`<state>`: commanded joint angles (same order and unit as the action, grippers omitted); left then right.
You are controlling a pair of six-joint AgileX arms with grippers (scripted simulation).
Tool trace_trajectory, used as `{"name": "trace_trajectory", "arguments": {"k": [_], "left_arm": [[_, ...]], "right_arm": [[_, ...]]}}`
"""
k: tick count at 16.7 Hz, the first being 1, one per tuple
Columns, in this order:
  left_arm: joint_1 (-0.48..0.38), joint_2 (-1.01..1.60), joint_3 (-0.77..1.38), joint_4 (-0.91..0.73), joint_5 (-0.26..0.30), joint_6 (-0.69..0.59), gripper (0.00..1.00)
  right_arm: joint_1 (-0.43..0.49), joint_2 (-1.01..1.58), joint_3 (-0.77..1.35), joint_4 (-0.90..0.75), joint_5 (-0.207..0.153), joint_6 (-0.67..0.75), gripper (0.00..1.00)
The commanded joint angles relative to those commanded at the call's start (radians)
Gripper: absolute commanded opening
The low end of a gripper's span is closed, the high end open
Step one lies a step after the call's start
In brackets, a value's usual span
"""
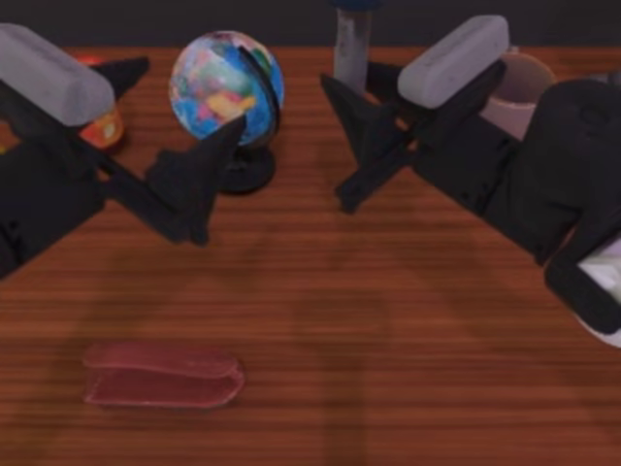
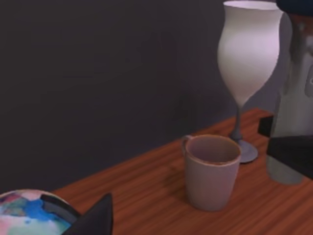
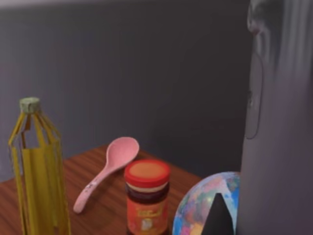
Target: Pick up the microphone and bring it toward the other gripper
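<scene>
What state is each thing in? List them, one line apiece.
microphone: upright, gripped by the right gripper
globe: upright on its stand
left gripper: open, by the globe
cup: upright
goblet: upright
jar: upright, lid on
yellow bottle: upright, capped
spoon: lying flat

gap between arms: bare table point(image 1: 320, 291) | back: globe point(image 1: 225, 87), cup point(image 1: 519, 92) block | front-left: red case point(image 1: 162, 374)

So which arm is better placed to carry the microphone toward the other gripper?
Right. The right gripper appears closed on the microphone near the table's far edge; the left gripper is open beside the globe, holding nothing.
</scene>
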<state>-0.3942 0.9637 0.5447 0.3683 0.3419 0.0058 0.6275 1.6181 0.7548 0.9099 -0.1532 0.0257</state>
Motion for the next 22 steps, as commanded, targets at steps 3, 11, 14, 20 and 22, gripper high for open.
{"name": "trace_trajectory", "arguments": {"k": [3, 11, 14, 20, 22], "left_arm": [[-0.055, 0.127, 0.081, 0.057, 0.048, 0.004, 1.0], [-0.074, 0.176, 0.115, 0.081, 0.064, 0.006, 1.0], [-0.101, 0.248, 0.173, 0.104, 0.043, 0.005, 1.0], [-0.185, 0.535, 0.372, 0.18, -0.036, 0.005, 1.0], [-0.2, 0.574, 0.405, 0.192, -0.051, 0.004, 1.0]], "right_arm": [[0.0, 0.0, 0.0, 0.0, 0.0, 0.0, 0.0], [0.0, 0.0, 0.0, 0.0, 0.0, 0.0, 0.0], [0.0, 0.0, 0.0, 0.0, 0.0, 0.0, 0.0], [0.0, 0.0, 0.0, 0.0, 0.0, 0.0, 0.0], [0.0, 0.0, 0.0, 0.0, 0.0, 0.0, 0.0]]}}
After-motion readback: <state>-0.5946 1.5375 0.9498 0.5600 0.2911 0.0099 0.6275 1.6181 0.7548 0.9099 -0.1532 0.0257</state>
